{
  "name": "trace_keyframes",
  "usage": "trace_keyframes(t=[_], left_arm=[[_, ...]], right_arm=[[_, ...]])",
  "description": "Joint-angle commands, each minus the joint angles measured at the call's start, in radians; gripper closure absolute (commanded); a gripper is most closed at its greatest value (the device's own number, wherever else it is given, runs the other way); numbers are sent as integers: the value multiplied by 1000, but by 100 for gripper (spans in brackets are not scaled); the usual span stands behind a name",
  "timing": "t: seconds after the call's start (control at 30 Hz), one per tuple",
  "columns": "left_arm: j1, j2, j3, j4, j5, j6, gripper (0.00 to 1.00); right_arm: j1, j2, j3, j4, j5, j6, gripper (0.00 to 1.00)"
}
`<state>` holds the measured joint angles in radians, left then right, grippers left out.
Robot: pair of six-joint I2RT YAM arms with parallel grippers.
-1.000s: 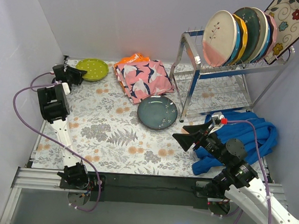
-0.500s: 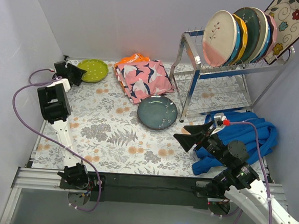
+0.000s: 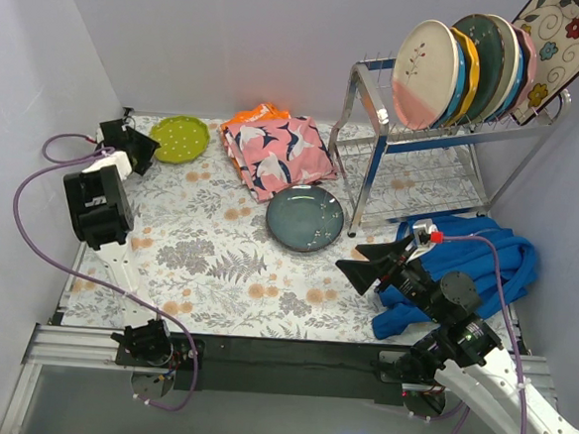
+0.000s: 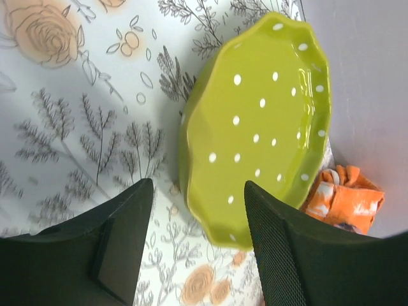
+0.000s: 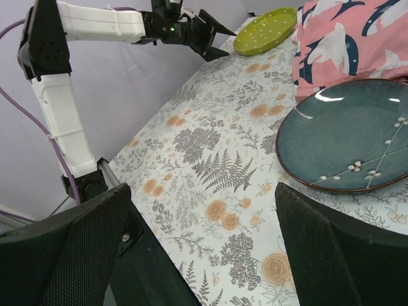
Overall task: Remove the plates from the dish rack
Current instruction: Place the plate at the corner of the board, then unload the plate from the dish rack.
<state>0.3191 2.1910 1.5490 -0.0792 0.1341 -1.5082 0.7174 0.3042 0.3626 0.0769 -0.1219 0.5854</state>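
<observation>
The left claw (image 4: pixel 197 191) is held open, empty; the lime plate (image 4: pixel 261 121) is laid just ahead of it. The right claw (image 5: pixel 203 191) is spread wide; more plates (image 3: pixel 426 73) are stood in the dish rack (image 3: pixel 372 173), well beyond it.

The left arm (image 3: pixel 106 204) stood folded well to the left of the dark teal plate (image 3: pixel 304 218), elbow high, forearm reaching farther back and left of it. The left gripper (image 3: pixel 147 148) pointed away from its base, jaws parted, nothing clamped between the fingers (image 4: pixel 121 242). On the other side, the right arm (image 3: pixel 468 359) stretched high, on the near right of that plate. The right gripper (image 3: pixel 348 258) aimed left, tips well above the table, jaws spread wide and empty.
</observation>
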Motion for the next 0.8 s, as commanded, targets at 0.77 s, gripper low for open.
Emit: trace_keyframes(t=[0.77], left_arm=[[-589,-1049,-748,231,70,71,31]], right_arm=[[-3,64,68,-8,102,-121,3]])
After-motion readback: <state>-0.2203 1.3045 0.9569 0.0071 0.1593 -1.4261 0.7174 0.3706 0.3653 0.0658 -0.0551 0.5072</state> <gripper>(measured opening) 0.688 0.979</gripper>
